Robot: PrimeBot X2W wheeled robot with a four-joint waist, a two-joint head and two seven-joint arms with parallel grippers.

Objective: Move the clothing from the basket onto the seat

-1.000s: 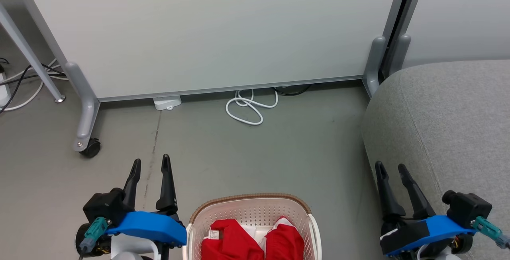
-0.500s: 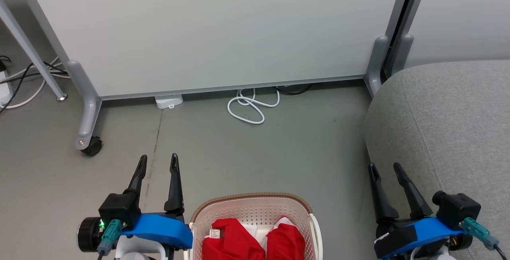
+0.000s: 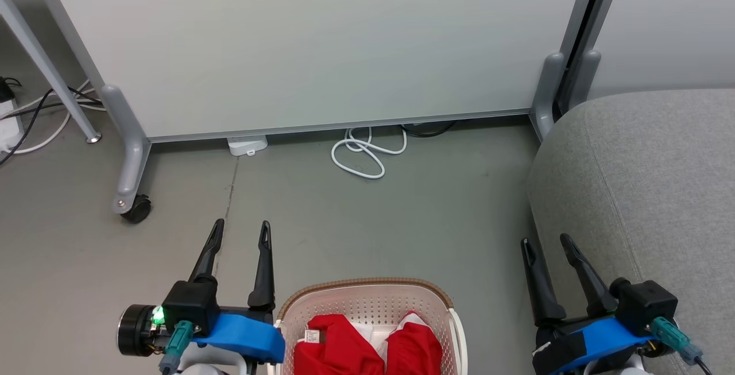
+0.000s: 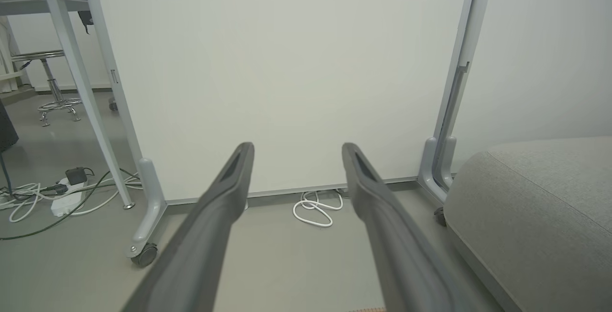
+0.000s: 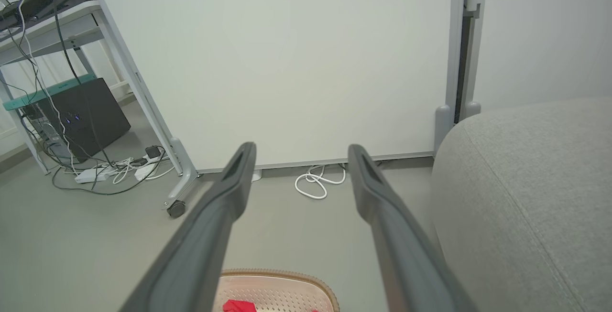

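Barely begun — clothing (image 3: 367, 349) in the basket (image 3: 367, 284) at six o'clock, none on the seat (image 3: 649, 191) at three; left gripper (image 3: 240, 231), right gripper (image 3: 545, 242) gape wide, empty.

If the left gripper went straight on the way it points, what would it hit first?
Probably the white partition panel: the open left gripper aims at its lower part, above the coiled white cable. Nothing shows in between, though depth is hard to judge.
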